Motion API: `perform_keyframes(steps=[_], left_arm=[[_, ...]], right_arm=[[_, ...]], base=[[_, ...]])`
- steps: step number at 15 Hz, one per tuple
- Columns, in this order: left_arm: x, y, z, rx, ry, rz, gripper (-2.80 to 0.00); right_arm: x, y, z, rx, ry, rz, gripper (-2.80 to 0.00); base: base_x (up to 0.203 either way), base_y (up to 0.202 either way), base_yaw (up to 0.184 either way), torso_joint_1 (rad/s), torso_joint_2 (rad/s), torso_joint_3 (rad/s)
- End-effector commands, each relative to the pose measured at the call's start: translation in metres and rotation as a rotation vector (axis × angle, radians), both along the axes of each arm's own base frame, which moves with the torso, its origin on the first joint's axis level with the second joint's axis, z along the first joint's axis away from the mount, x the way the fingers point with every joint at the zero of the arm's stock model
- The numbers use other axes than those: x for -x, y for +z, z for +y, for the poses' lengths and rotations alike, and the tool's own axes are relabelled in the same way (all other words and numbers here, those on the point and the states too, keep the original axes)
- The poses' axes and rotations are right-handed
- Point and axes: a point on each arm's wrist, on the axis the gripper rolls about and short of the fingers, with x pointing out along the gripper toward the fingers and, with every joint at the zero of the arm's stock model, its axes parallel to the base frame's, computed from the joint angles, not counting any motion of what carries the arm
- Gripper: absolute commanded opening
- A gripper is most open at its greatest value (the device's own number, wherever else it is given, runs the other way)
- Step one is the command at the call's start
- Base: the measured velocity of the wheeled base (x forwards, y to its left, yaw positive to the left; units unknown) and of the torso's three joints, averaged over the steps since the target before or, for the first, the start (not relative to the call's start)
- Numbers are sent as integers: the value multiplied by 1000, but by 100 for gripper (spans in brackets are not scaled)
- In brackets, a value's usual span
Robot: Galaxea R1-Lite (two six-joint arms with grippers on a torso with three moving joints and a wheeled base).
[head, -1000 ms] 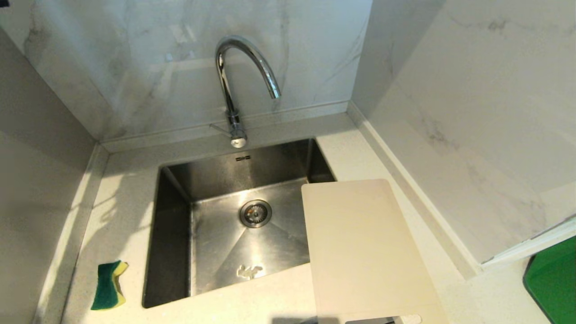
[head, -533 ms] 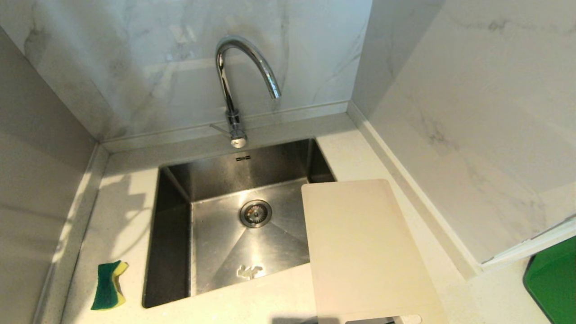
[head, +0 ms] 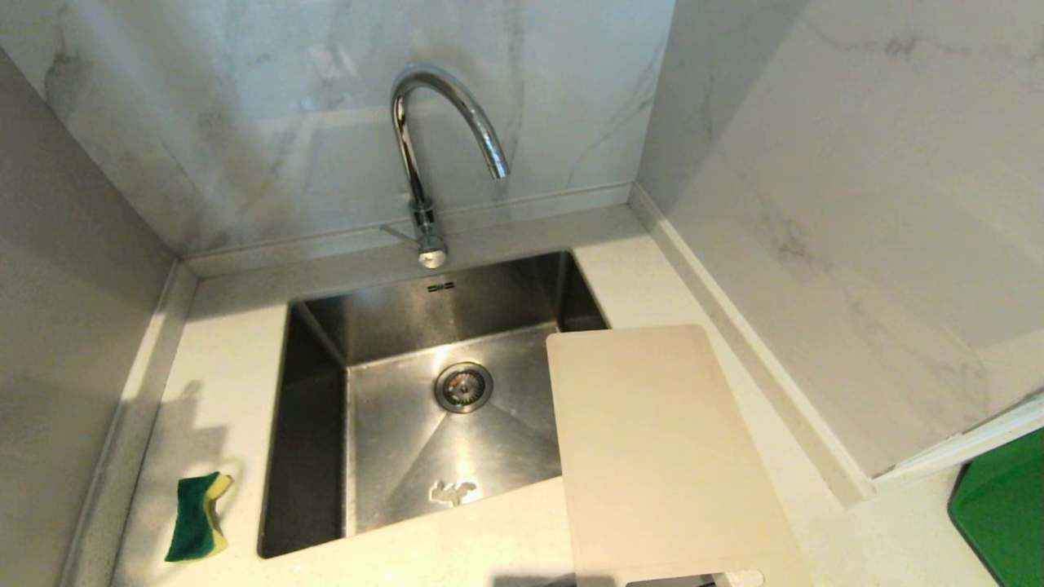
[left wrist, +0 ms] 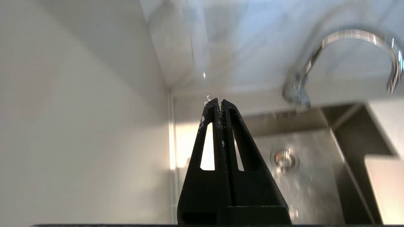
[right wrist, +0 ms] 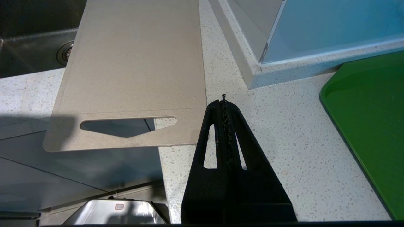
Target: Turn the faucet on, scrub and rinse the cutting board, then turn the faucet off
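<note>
The chrome gooseneck faucet [head: 424, 163] stands behind the steel sink [head: 310, 424], its thin lever at the base pointing left. No water runs. The cream cutting board [head: 661, 456] lies flat to the right, overhanging the sink's right edge and the counter front. Neither arm shows in the head view. In the left wrist view my left gripper [left wrist: 220, 101] is shut and empty, held over the left counter, with the faucet [left wrist: 353, 34] ahead to its right. My right gripper [right wrist: 223, 101] is shut and empty above the counter, beside the cutting board's [right wrist: 132, 63] slot-handle end.
A green-and-yellow sponge [head: 197, 517] lies on the counter left of the sink. A green tray [head: 1003, 514] sits at the far right. Marble walls close in the back and the right, a plain grey wall the left. The sink drain [head: 463, 386] is in the basin's middle.
The shadow on the left counter has shrunk and slid toward the sponge, leaving more of the counter lit. The faucet, board and sponge have not moved.
</note>
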Motion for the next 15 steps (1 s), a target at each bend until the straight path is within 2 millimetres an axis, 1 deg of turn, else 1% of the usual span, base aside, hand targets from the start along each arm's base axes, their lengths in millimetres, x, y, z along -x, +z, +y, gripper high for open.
perform_keyframes(steps=[1, 3, 7, 11, 15], left_arm=[[23, -21, 0, 2, -11, 24, -280], [24, -41, 0, 33, -26, 78, -280], [17, -81, -1, 119, -33, 178, -280], [0, -102, -1, 137, -30, 194, -280], [-8, -118, -2, 138, -26, 257, -280]], right_arm=[[0, 0, 0, 1, 1, 1, -280], [0, 0, 0, 1, 1, 1, -280], [0, 0, 0, 1, 1, 1, -280], [0, 0, 0, 2, 1, 1, -280], [0, 0, 0, 2, 2, 1, -280]], base=[[0, 0, 0, 0, 0, 0], [0, 0, 0, 0, 0, 0], [0, 0, 0, 0, 0, 0], [0, 0, 0, 0, 0, 0], [0, 0, 0, 0, 0, 0]])
